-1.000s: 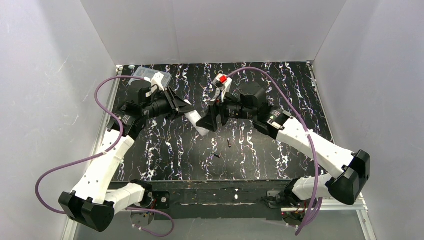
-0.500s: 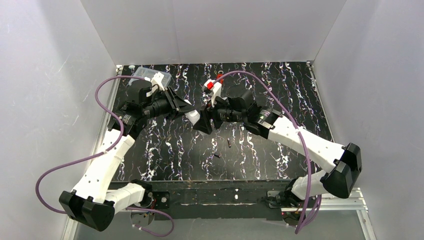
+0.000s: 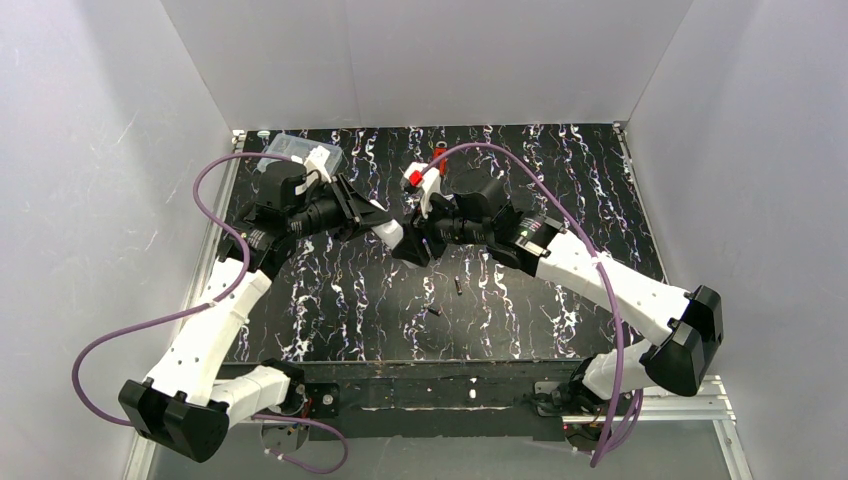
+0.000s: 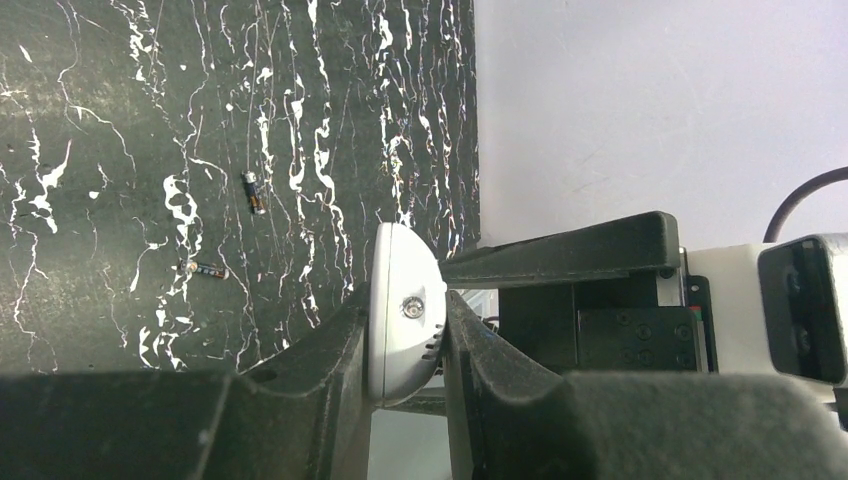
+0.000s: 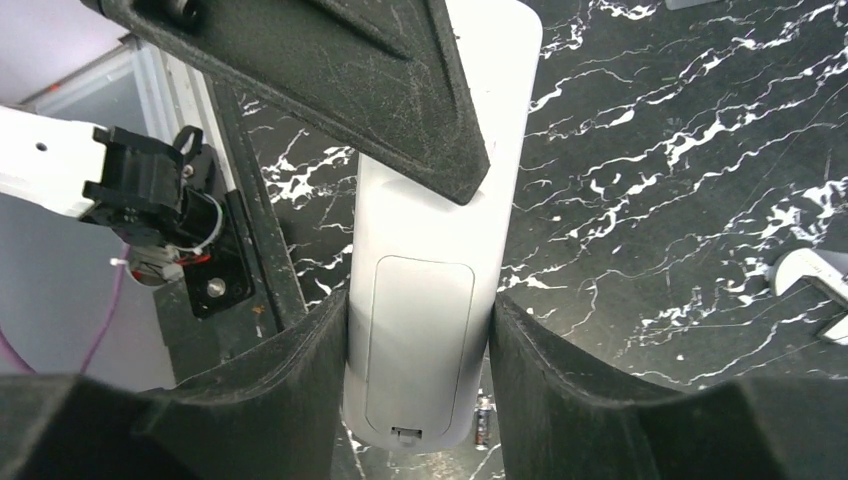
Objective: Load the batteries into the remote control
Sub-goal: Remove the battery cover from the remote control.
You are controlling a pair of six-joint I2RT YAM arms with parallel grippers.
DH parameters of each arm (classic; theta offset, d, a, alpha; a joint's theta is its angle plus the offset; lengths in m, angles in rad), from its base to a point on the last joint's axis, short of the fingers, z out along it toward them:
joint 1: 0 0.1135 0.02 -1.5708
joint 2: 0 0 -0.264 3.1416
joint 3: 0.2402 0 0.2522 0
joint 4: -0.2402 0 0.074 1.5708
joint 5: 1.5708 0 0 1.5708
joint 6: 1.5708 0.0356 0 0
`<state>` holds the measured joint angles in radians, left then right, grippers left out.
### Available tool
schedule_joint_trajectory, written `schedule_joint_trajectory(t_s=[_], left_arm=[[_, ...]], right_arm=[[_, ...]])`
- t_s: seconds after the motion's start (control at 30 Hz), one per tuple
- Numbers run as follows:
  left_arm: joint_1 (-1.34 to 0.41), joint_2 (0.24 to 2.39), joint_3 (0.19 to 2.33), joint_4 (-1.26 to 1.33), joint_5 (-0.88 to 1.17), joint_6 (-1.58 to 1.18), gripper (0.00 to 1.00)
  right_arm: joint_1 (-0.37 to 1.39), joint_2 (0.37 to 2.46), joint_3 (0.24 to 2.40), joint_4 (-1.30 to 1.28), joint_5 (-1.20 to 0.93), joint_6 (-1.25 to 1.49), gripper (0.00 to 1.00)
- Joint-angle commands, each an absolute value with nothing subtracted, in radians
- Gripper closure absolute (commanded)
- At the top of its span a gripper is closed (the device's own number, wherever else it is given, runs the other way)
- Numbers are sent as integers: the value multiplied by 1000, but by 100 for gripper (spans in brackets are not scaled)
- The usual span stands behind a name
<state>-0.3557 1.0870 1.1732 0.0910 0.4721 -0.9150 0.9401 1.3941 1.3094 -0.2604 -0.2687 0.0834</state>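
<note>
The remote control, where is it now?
In the top view, the remote control hangs just left of the table's middle, gripped by left claw and right claw.

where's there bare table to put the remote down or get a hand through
Free: the far-right table beyond the right arm, and the near-left strip between the left arm and the batteries. Crowded: mid-table, where the left gripper and right gripper both flank the remote control.

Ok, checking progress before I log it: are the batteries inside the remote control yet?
No, the two batteries lie loose on the table, away from the remote control.
</note>
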Motion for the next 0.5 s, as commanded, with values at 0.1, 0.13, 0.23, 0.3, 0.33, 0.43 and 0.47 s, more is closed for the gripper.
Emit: schedule_joint_trajectory(t_s=[0.1, 0.13, 0.23, 0.3, 0.33, 0.43, 0.47], left_arm=[[-353, 1088, 1182, 123, 541, -946, 95], [-353, 1090, 1180, 128, 546, -948, 94], [-353, 1091, 1179, 133, 553, -951, 92], [-353, 1090, 1178, 135, 555, -951, 92], [-353, 1091, 1178, 134, 557, -950, 92], [-353, 1092, 1179, 132, 559, -949, 93], [-353, 1092, 1178, 132, 560, -949, 94]], right_arm=[[939, 1363, 1324, -313, -279, -142, 72], [940, 1360, 1321, -315, -279, -153, 73], [939, 1349, 1308, -310, -288, -167, 75], [939, 1343, 1296, -299, -291, -167, 75], [939, 1341, 1292, -295, -291, -168, 75], [939, 1336, 1287, -289, -286, -166, 76], [938, 1336, 1287, -288, -284, -165, 76]])
